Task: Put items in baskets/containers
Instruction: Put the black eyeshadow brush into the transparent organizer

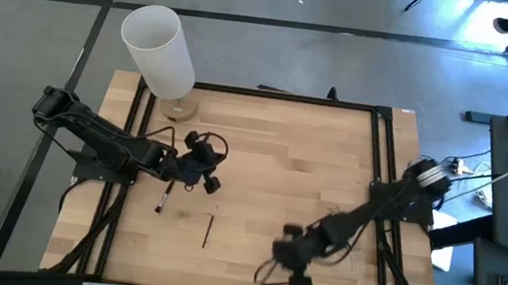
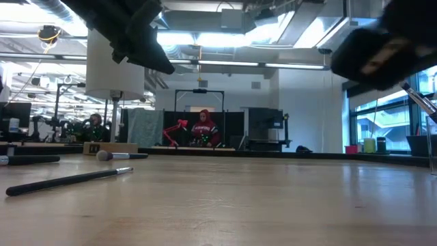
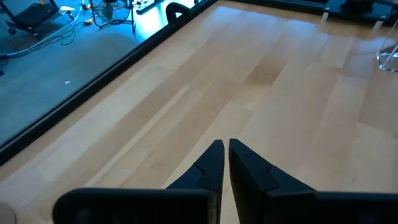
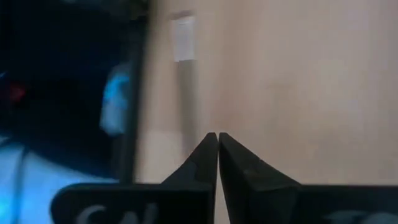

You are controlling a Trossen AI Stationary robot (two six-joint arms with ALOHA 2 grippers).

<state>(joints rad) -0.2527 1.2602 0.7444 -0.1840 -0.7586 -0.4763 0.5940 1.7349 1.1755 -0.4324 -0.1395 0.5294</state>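
Overhead, we see three brushes on the wooden counter (image 1: pixel 273 145): one brush (image 1: pixel 162 198) at about 8 o'clock from its centre, a thinner brush (image 1: pixel 209 227) just beside it toward 6, another mostly hidden under our left gripper. Our left gripper (image 1: pixel 209 174) hovers above them; our right gripper (image 1: pixel 288 266) sits near the 6 o'clock edge.

Low across the counter, a dark brush (image 2: pixel 68 180) lies at 9 o'clock, a pale-tipped one (image 2: pixel 119 156) behind it.

From our left wrist, the fingers (image 3: pixel 214 163) are nearly closed, holding nothing.

From our right wrist, the fingers (image 4: pixel 208 154) meet, holding a thin brush.
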